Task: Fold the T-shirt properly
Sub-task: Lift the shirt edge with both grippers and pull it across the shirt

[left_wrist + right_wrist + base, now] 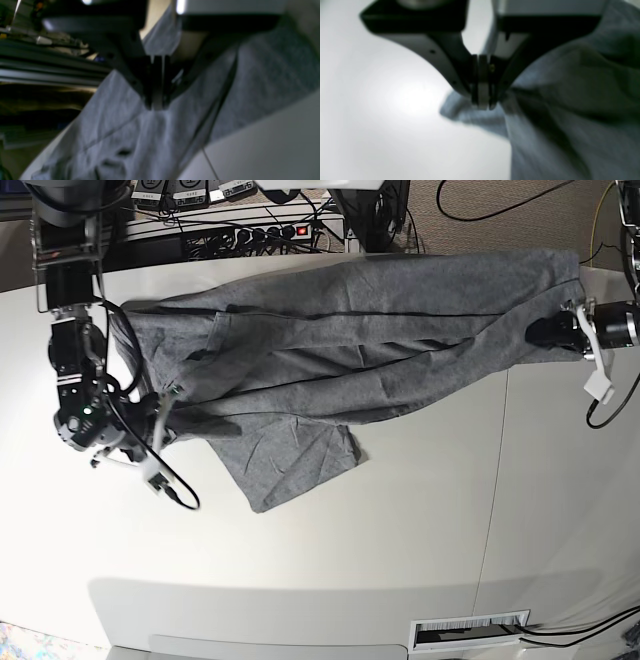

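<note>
We held the T-shirt (340,350) stretched along the counter's (420,530) far edge, left gripper (156,106) and right gripper (482,103) clenched on opposite ends.

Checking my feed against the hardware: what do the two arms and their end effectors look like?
Both arms are black with silver-grey segments and loose black cables. The left end effector and right end effector share black-and-grey angular fingers.

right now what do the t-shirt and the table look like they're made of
T-shirt: soft knit, probably cotton jersey, matte; mottled heather grey that drapes and creases freely. Table: hard, smooth, off-white board, perhaps laminate, slightly glossy; it shows a soft glare in the right wrist view.
</note>
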Controlling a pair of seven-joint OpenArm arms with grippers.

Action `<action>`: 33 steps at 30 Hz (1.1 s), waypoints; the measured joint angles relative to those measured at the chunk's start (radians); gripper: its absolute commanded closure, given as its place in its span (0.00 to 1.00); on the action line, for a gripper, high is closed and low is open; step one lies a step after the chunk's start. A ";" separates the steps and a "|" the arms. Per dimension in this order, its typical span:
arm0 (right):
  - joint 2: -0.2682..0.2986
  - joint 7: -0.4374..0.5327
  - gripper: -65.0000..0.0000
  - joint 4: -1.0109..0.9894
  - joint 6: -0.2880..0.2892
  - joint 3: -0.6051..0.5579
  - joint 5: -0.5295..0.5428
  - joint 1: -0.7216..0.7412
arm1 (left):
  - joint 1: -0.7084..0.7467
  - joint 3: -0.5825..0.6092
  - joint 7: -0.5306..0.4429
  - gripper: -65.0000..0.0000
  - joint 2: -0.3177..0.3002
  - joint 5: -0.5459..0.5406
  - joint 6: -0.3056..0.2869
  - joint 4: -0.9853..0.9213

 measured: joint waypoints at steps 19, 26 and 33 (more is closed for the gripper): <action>-0.168 0.254 0.76 -0.287 0.003 0.004 -0.158 0.192 | -0.004 0.304 -0.558 1.00 0.008 0.575 -0.012 0.013; -0.199 0.415 0.63 -0.487 0.005 0.005 -0.209 0.236 | -0.008 0.321 -0.573 1.00 0.008 0.595 -0.016 0.017; -0.240 0.513 0.62 -0.602 0.003 0.004 -0.276 0.254 | -0.008 0.321 -0.573 1.00 0.008 0.596 -0.018 0.018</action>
